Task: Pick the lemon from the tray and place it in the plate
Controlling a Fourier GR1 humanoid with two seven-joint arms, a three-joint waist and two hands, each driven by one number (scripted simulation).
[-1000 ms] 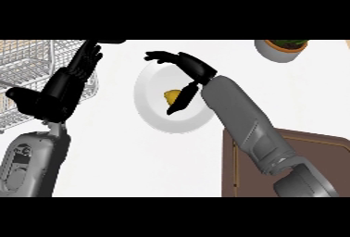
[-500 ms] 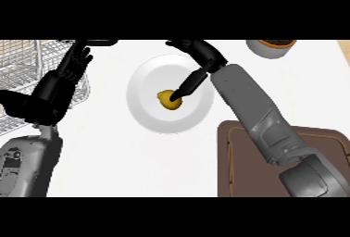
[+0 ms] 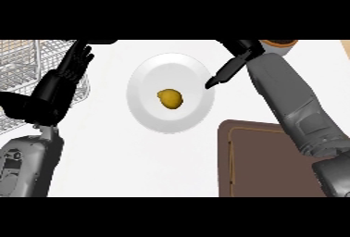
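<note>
Yellow lemon (image 3: 171,98) is lying free on the plate (image 3: 147,76); right hand (image 3: 229,71) fingers are released beside it. Risk: a sweeping hand nudging the lemon, rolling it onto the bench (image 3: 137,162)

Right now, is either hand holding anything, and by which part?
Nothing is held. The lemon lies on the plate, free of both hands. The right hand is open beside the plate's right rim; the left hand rests open at left.
</note>
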